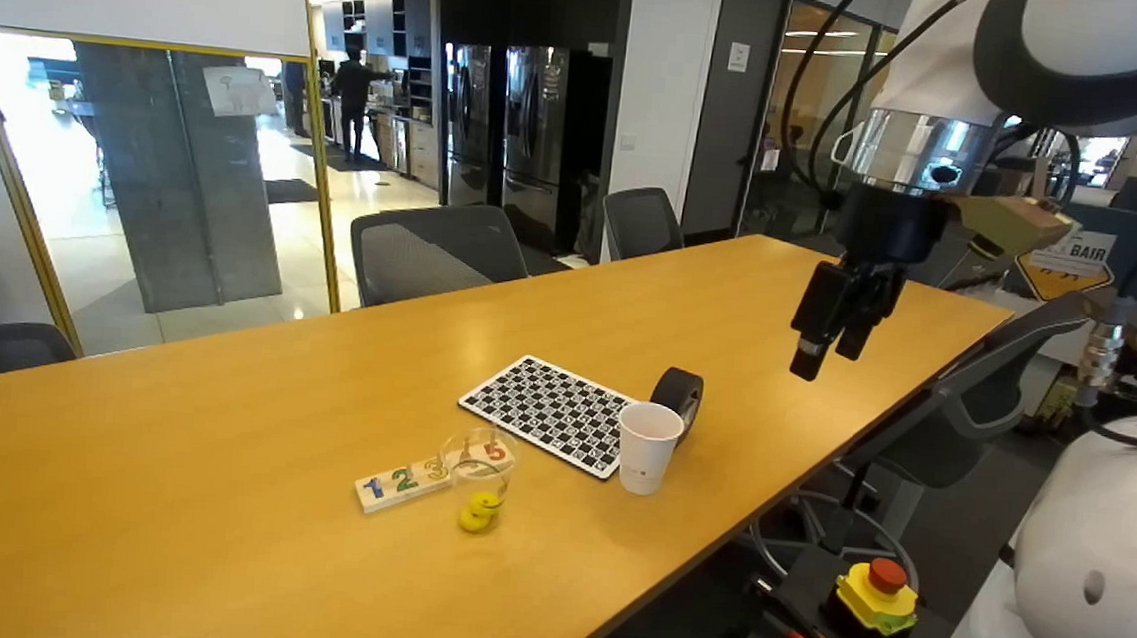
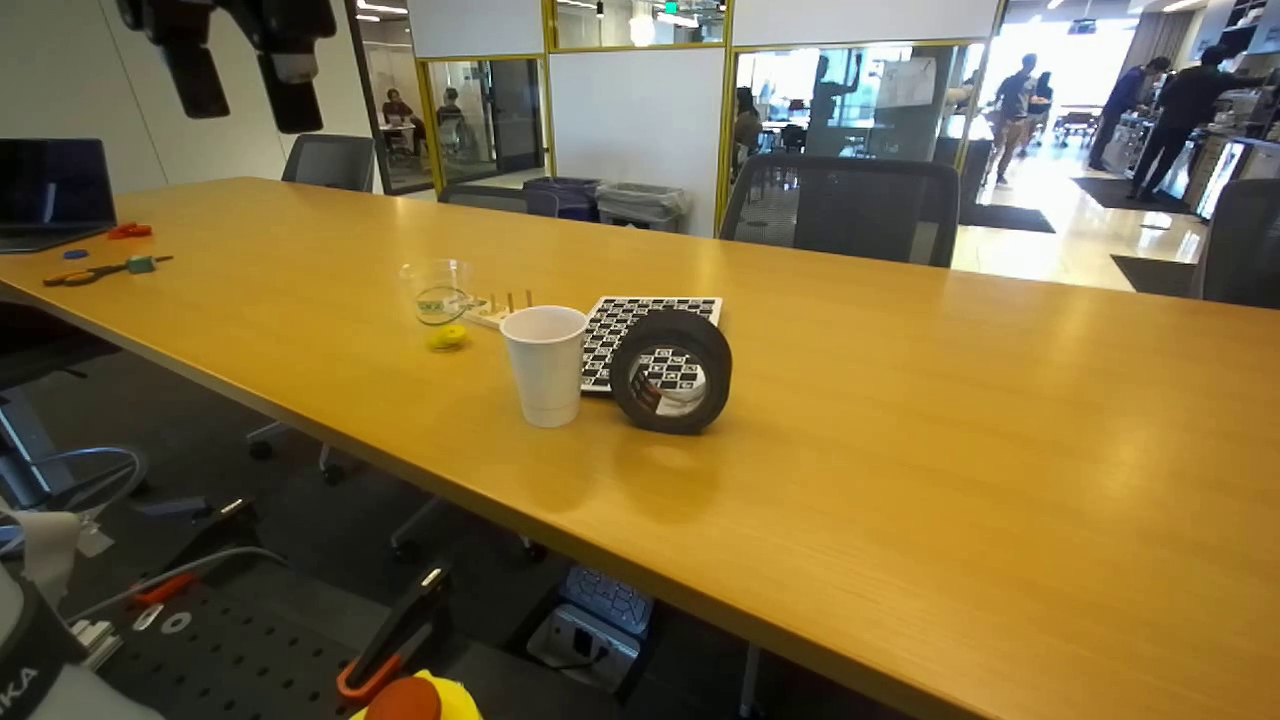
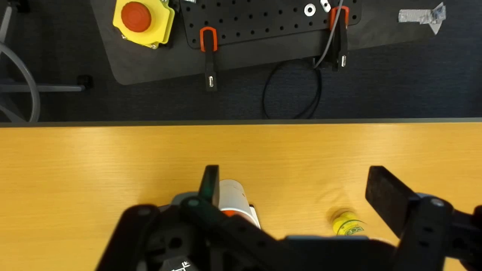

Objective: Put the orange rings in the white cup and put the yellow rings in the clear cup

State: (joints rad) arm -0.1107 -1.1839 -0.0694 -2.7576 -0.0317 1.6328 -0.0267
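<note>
Orange rings (image 3: 228, 213): an orange-red patch inside the white cup (image 1: 646, 455), separate rings hard to tell
Yellow rings (image 1: 480, 511): low in the clear cup (image 2: 425, 292)
Table (image 1: 243, 536): both cups upright, black tape roll (image 1: 675, 392) just beside the white one
Gripper (image 1: 829, 352): hanging in mid-air, fingers spread wide apart
</note>
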